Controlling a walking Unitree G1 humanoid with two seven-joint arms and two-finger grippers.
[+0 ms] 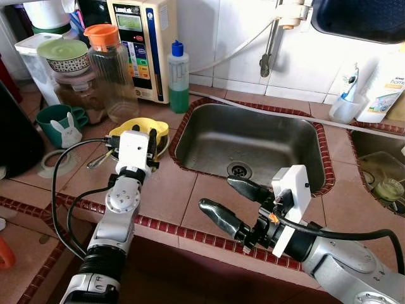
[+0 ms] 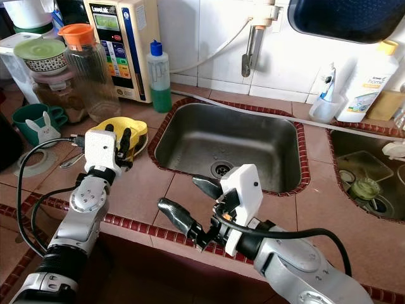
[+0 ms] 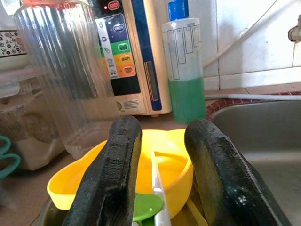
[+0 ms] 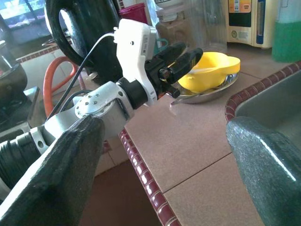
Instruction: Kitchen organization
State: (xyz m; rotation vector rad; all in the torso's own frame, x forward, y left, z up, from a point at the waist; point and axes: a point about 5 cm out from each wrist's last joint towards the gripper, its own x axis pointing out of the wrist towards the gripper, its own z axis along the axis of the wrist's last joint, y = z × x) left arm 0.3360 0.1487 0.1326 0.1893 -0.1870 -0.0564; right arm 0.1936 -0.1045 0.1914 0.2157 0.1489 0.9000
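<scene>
The left gripper [image 1: 134, 135] is positioned at the yellow bowl [image 3: 155, 165], jaws parted with a narrow gap between them. The bowl lies directly ahead of and below the jaws, resting in a metal dish [image 4: 207, 94] on the tiled bench [image 1: 171, 196]. A green utensil [image 3: 146, 206] and a thin metal handle [image 3: 159, 197] lie in the gap between the jaws, at the bowl's near rim. Whether either finger touches the bowl cannot be told. This alignment suggests an approach to grasp the bowl or its contents.

Beyond the jaws stand a clear ribbed pitcher [image 3: 61, 75], a bottle of green liquid [image 3: 186, 70] and a water appliance [image 1: 142, 44]. The sink [image 1: 247, 142] lies beside the bowl, toward the right arm.

The right gripper [image 1: 235, 201] is held over the bench edge in front of the sink, jaws wide apart and holding nothing, well clear of the bowl. It appears to be kept in reserve while the left arm works.
</scene>
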